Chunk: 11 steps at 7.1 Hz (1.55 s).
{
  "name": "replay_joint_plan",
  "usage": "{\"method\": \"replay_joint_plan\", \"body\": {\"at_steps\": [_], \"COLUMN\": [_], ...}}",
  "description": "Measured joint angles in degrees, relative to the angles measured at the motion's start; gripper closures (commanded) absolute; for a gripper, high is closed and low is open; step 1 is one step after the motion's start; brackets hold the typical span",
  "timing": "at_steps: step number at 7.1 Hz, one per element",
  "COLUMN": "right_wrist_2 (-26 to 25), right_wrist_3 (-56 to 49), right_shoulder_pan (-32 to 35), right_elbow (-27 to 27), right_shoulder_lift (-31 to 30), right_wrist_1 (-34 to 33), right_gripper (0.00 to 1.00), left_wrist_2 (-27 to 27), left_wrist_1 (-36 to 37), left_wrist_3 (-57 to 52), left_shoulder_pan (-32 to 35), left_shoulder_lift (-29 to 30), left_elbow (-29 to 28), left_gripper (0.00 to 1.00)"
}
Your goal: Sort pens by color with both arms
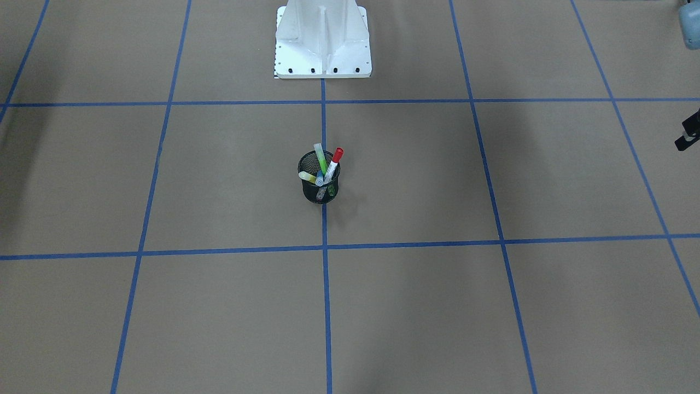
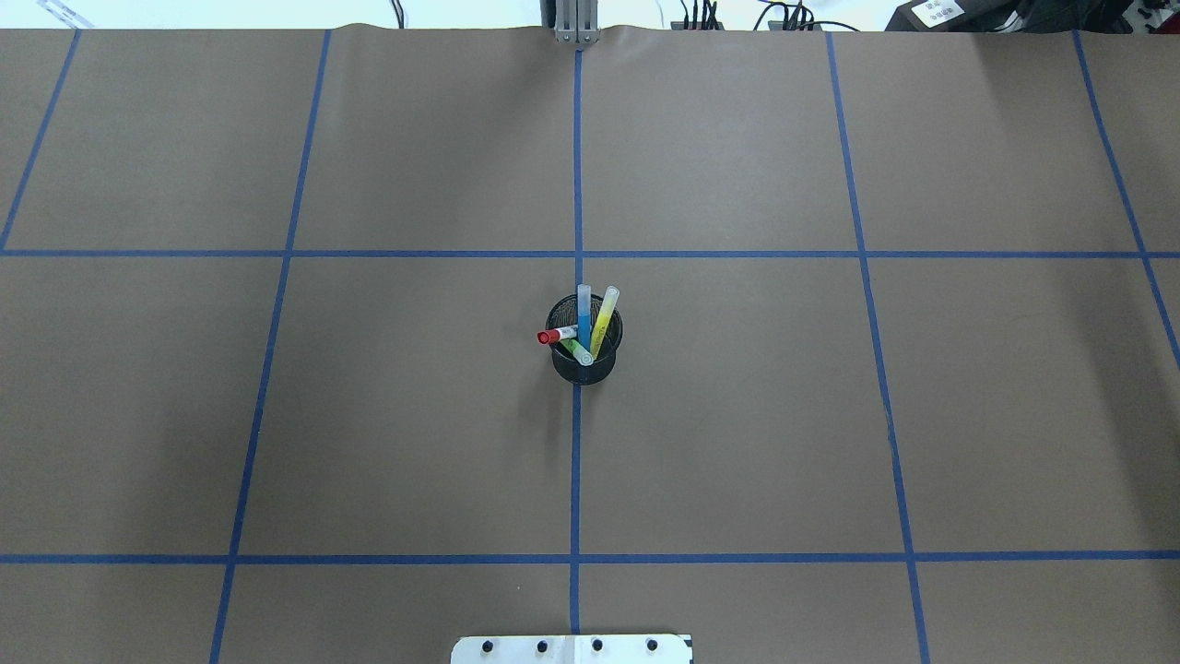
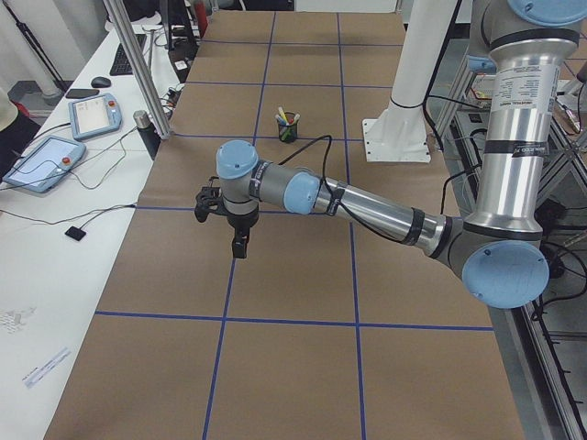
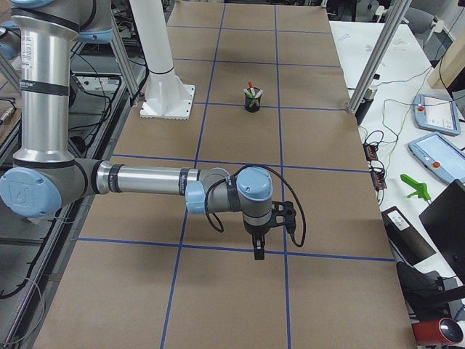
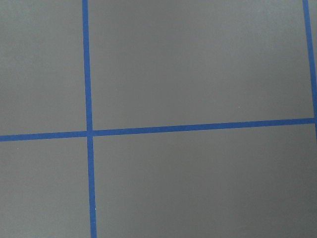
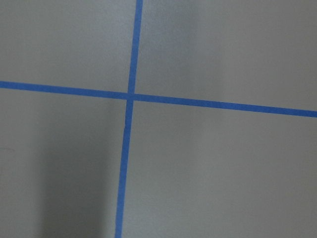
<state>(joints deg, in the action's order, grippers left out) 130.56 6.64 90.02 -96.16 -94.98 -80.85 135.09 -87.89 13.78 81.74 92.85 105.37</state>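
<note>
Four pens stand together in a black mesh cup at the table's centre: a blue pen, a yellow pen, a red-capped pen and a lime green pen. The front-facing view shows the same cup on the middle tape line. Far off to the robot's left, my left gripper hangs above the paper, pointing down. My right gripper hangs likewise far off to the right. I cannot tell whether either is open or shut. Both wrist views show only brown paper and blue tape.
The white pedestal base stands at the robot's side of the table. Blue tape lines divide the brown paper into squares. Tablets and cables lie on the white bench beyond the far edge, beside an aluminium post.
</note>
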Motion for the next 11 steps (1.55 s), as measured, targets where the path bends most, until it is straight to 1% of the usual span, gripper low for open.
{"method": "replay_joint_plan", "body": {"at_steps": [1,3,4,5,7,9,11], "right_wrist_2": [1.74,7.75,9.28,9.74,9.07,6.53,4.84], "right_wrist_3": [2.68,7.86,12.46,18.26,30.13,40.67,46.94], "right_shoulder_pan": [-0.28,-0.94,-1.93,-3.50,-6.84,-11.47,-16.92], "right_elbow": [-0.37,-0.68,-0.81,-0.85,-0.87,0.19,-0.38], "right_shoulder_lift": [1.11,4.30,6.83,9.70,13.80,20.05,25.12], "right_wrist_1": [0.01,0.15,0.22,0.20,0.08,-0.34,-0.40], "right_gripper": [0.01,0.01,0.01,0.01,0.01,0.01,0.01], "left_wrist_2": [0.02,0.08,0.08,0.07,0.07,0.09,0.05], "left_wrist_1": [0.00,0.00,0.00,0.00,0.00,0.00,0.00], "left_wrist_3": [0.01,0.01,-0.03,-0.05,-0.05,-0.04,0.05], "left_shoulder_pan": [0.00,-0.01,-0.05,-0.08,-0.09,-0.09,-0.27], "left_shoulder_lift": [-0.02,-0.03,-0.04,-0.04,-0.04,-0.10,-0.81], "left_elbow": [-0.04,-0.13,-0.17,-0.17,-0.22,-0.34,-0.25], "left_gripper": [0.00,0.00,0.00,0.00,0.00,0.00,0.00]}}
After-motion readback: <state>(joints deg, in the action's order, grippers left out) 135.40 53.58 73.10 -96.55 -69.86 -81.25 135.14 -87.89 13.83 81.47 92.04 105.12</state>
